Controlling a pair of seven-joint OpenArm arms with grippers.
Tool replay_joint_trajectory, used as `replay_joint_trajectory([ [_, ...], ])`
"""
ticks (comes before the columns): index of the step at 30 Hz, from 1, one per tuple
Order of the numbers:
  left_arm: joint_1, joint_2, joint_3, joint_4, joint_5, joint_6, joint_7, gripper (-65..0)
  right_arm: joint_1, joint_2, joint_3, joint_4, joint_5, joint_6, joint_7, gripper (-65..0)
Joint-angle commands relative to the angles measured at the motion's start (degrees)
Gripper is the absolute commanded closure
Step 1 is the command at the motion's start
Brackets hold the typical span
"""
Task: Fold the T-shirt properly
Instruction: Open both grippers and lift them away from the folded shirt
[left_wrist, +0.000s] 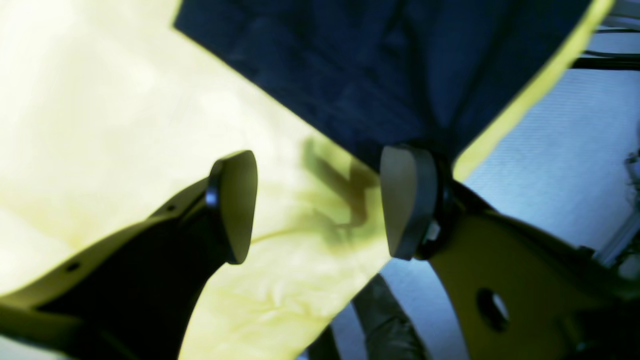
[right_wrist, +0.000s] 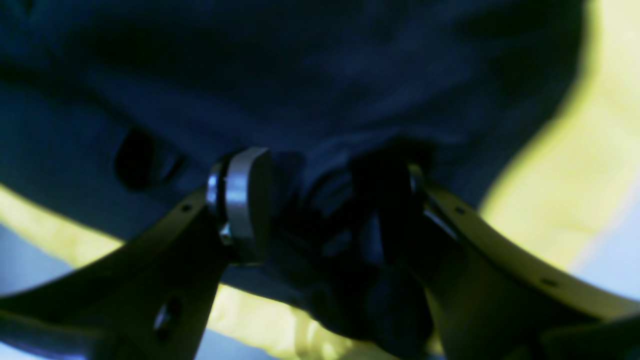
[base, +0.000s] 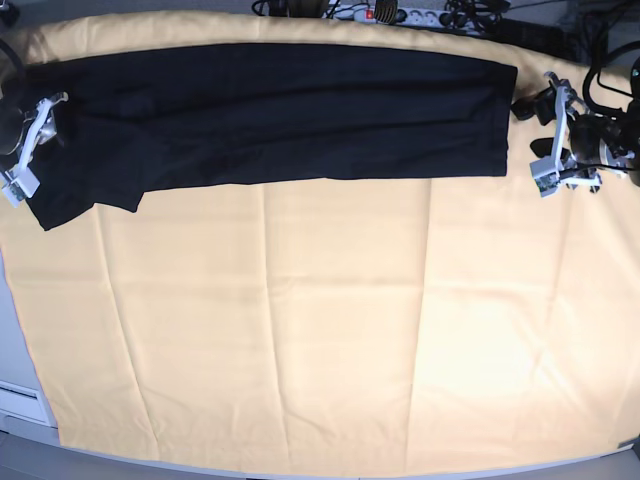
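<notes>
The black T-shirt (base: 270, 110) lies as a long flat band across the far part of the pale yellow cloth (base: 320, 330), with a sleeve hanging down at its left end. My left gripper (base: 548, 135) stands just off the shirt's right end. In the left wrist view the left gripper (left_wrist: 320, 205) is open with only yellow cloth between its pads, and one pad is next to the T-shirt (left_wrist: 380, 75) corner. My right gripper (base: 30, 145) is at the shirt's left end. In the right wrist view the right gripper (right_wrist: 325, 205) has its jaws apart, with bunched T-shirt (right_wrist: 310, 75) fabric lying loosely between them.
A power strip (base: 400, 14) and cables lie along the back edge. More cables (base: 610, 60) sit at the back right by the left arm. The yellow cloth reaches the table's front edge (base: 300, 472) and hangs off on the left.
</notes>
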Motion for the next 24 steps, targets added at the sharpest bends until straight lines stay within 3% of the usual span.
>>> replay_joint_trajectory([
  [1,-0.7,-1.9,-0.7,0.5,0.8,-0.4,-0.9,-40.5,0.7,1.5,2.7,1.6,0.7,0.0,0.3,-35.1],
  [5,-0.7,-3.0,-1.0,0.5,5.0,4.7,-7.5,-40.5,0.6,1.4,12.2,4.1,9.9,-0.9,0.3,-33.7],
  [6,-0.7,-3.0,-1.7,0.7,6.3,6.2,-9.2,-40.5,0.6,1.3,14.1,4.1,12.9,-0.6,0.0,-30.3],
  [10,-2.6,-1.6,-6.5,0.7,9.7,10.9,-10.8,-40.3,0.6,0.6,17.5,4.1,19.7,4.1,-4.1,0.0],
  [12,-3.6,-0.3,-10.5,0.7,8.6,11.6,-10.8,-38.8,0.5,-0.3,17.5,4.1,21.3,4.4,-4.9,0.0],
  [16,-3.7,3.6,-20.4,0.7,5.0,12.2,-9.9,-27.7,0.5,-3.7,17.5,4.1,23.7,5.1,-5.4,0.0],
  [19,-3.6,8.0,-29.1,0.7,-1.0,11.4,-6.1,-28.3,0.5,-5.4,17.5,4.1,23.4,5.1,-5.4,0.0],
  [24,2.1,11.1,-38.3,0.7,-6.0,10.0,-4.4,-35.5,0.4,-6.0,17.5,4.1,21.8,5.1,-5.4,0.0],
])
